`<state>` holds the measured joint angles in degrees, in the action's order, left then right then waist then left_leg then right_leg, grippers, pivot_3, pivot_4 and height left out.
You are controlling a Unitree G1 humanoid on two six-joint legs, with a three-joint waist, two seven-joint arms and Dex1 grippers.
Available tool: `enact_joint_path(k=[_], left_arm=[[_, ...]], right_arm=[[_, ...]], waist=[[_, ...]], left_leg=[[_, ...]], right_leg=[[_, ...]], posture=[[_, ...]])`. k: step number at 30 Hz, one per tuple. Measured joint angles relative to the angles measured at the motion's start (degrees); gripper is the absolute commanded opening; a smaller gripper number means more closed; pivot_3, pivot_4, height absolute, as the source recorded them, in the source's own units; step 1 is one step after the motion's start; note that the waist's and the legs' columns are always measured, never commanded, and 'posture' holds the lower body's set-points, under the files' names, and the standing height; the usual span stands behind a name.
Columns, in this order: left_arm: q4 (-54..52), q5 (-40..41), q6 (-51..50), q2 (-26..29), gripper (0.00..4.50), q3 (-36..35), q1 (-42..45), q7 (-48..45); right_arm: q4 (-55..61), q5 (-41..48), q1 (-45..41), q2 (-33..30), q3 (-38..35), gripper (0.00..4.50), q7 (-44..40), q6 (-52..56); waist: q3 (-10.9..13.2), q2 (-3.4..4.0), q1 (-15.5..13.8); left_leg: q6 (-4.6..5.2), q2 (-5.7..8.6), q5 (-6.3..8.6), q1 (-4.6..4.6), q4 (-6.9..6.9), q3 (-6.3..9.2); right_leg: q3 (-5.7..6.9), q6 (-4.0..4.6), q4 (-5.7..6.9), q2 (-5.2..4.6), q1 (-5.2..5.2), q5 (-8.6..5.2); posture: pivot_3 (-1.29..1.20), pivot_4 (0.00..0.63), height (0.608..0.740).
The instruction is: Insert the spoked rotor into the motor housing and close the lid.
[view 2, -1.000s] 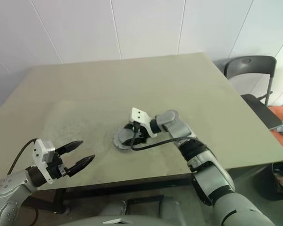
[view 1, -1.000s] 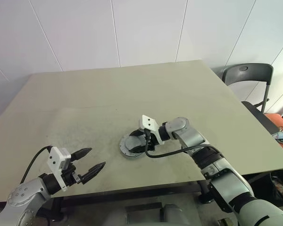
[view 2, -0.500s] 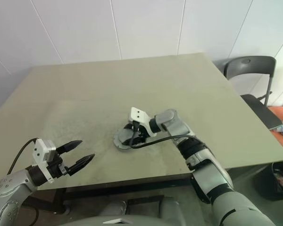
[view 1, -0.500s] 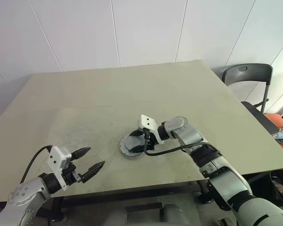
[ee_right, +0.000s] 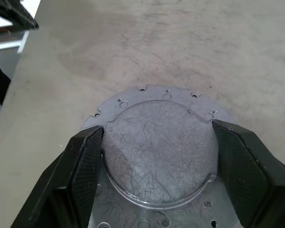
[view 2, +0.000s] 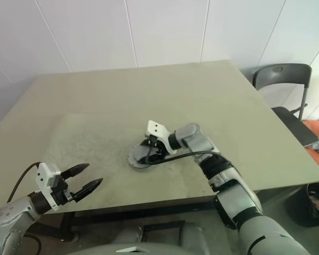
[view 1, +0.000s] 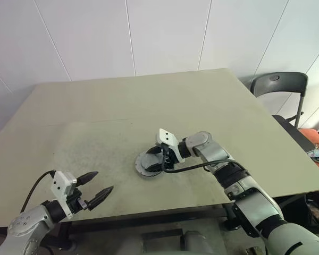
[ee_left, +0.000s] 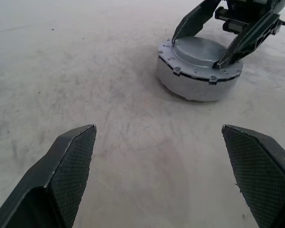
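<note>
**Right gripper astride the lidded motor, left gripper open at the table's near edge**

Left eye view: the round grey metal lid (view 1: 150, 163), with its notched rim, sits on the motor housing on the pale beige table (view 1: 149, 101), a little toward the near edge from the table's middle. The right gripper (view 1: 163, 160) reaches in from the lid's right side, its black fingers spread over the lid. The left gripper (view 1: 94, 187) hangs at the near edge, well apart from the lid on its left, fingers parted and empty. A dark chair (view 1: 279, 87) stands beyond the table's right edge.

Left wrist view: the two black textured fingers (ee_left: 66, 175) stand wide apart with nothing between them. Ahead, the pale grey side wall of the motor housing (ee_left: 194, 88) shows beneath the lid, whose raised centre lies between the right gripper's fingers.

Right wrist view: the lid's scratched raised centre lies between the two fingers (ee_right: 80, 166), which sit one at each side of it, close against its edge; whether they press on it I cannot tell. The spoked rotor is hidden.
</note>
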<state>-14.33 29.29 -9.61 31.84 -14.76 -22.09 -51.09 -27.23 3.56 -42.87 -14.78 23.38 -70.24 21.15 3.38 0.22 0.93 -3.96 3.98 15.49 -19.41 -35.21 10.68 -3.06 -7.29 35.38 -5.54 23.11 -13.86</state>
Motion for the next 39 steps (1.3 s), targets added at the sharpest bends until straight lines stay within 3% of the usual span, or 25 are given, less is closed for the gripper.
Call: enact_joint_path(k=[21, 39], left_arm=[[-0.69, -0.18, -0.42, -0.27, 4.5, 0.48, 0.9, 1.22], [-6.8, 0.21, -7.14, 0.29, 4.5, 0.5, 2.28, 4.51]], right_arm=[[-0.19, -1.1, 0.02, -0.07, 0.58, 3.22, -0.06, -2.25], [-1.39, -1.52, -0.73, 0.49, 1.07, 3.22, 0.71, -1.53]], waist=[[0.0, 0.01, 0.03], [-0.04, 0.04, 0.07]], left_leg=[[0.0, 0.0, 0.0, -0.01, 0.01, 0.0], [0.0, 0.0, 0.0, 0.07, -0.03, 0.01]], right_leg=[[0.0, -0.01, 0.03, 0.0, 0.02, 0.0], [0.0, -0.01, 0.13, 0.0, -0.02, -0.01]], posture=[[0.0, 0.0, 0.74], [0.0, 0.0, 0.74]])
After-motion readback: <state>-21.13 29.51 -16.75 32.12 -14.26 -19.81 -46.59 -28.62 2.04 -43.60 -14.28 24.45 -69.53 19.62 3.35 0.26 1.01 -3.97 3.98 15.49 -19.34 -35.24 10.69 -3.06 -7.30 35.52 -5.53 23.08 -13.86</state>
